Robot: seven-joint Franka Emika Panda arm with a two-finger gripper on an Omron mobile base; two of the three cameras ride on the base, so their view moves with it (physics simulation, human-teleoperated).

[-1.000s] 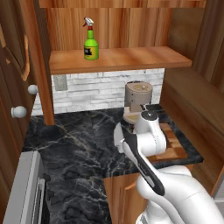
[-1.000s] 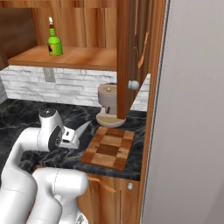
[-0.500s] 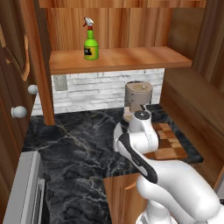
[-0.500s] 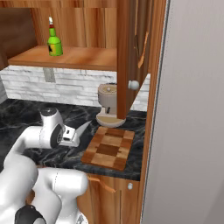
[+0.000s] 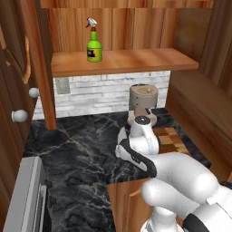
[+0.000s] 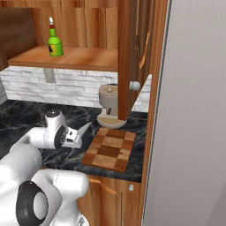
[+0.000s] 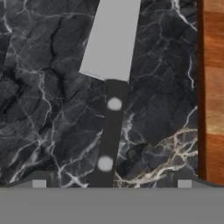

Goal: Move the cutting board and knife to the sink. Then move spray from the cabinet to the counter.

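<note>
Arm (image 5: pixel 181 174) white, fat, round, shiny. Dark bands at joints. Round dark cap with grey ring on wrist (image 6: pixel 54 114). Small dark finger tips (image 7: pixel 39 183), pale square pads.

knife (image 7: pixel 111 78): blade tip cut off by the top edge in the hand view; handle end lost at the bottom; in the right base view only the blade point shows past the arm.
cutting board (image 5: pixel 170 138): near half hidden behind the arm in the left base view; in the hand view only a strip shows, cut by the right edge.
spray (image 5: pixel 94 41): label print too small to read.
claw (image 7: pixel 111 186): only the fingertips show at the bottom.
</note>
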